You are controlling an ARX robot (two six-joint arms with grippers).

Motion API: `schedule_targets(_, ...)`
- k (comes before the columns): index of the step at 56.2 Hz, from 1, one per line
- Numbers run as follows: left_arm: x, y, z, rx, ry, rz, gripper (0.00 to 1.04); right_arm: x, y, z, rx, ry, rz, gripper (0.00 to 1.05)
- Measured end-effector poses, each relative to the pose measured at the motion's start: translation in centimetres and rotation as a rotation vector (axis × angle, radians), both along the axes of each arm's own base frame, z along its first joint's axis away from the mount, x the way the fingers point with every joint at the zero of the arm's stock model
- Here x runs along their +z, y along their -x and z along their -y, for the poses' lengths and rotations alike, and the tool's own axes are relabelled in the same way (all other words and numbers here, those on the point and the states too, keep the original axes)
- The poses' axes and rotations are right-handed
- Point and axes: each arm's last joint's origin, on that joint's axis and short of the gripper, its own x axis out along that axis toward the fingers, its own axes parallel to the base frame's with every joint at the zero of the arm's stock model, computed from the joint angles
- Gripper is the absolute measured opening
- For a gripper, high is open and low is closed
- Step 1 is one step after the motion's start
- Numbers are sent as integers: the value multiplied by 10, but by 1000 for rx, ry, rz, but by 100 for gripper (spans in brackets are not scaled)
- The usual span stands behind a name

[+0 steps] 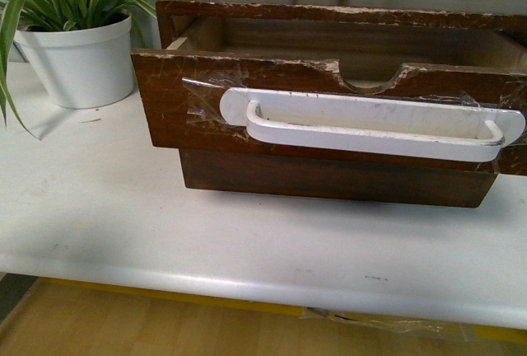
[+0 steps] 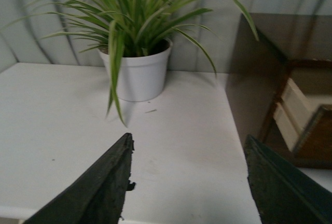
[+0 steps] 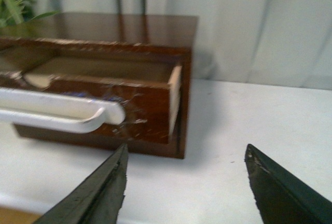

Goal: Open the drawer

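White table (image 1: 99, 208), wood floor (image 1: 123, 323), grey curtain (image 3: 259, 27) bkgd.

1. The front view looks forward and slightly down from close by onto the drawer (image 1: 329, 117), which fills most of the picture, with the worktop (image 1: 123, 224) edge below it.
2. The left wrist view looks low across the worktop toward the potted plant (image 2: 137, 68), between its own fingers (image 2: 98, 187); the cabinet's side shows at one edge.
3. The right wrist view faces the drawer's right end from near.
4. All three share the drawer and worktop.
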Motion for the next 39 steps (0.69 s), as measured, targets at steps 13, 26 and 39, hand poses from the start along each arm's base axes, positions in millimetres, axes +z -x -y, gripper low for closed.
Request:
schedule_targets(13, -16, 11, 0, 4, 11, 7, 9, -9, 0, 0, -6, -4, -6, 8)
schedule_targets(26, -25, 18, 0, 2, 21, 7, 4, -22, 0, 0, -8, -6, -7, 1)
schedule_targets(39, -32, 24, 0, 2, 21, 7, 4, -22, 0, 0, -7, -6, -5, 1)
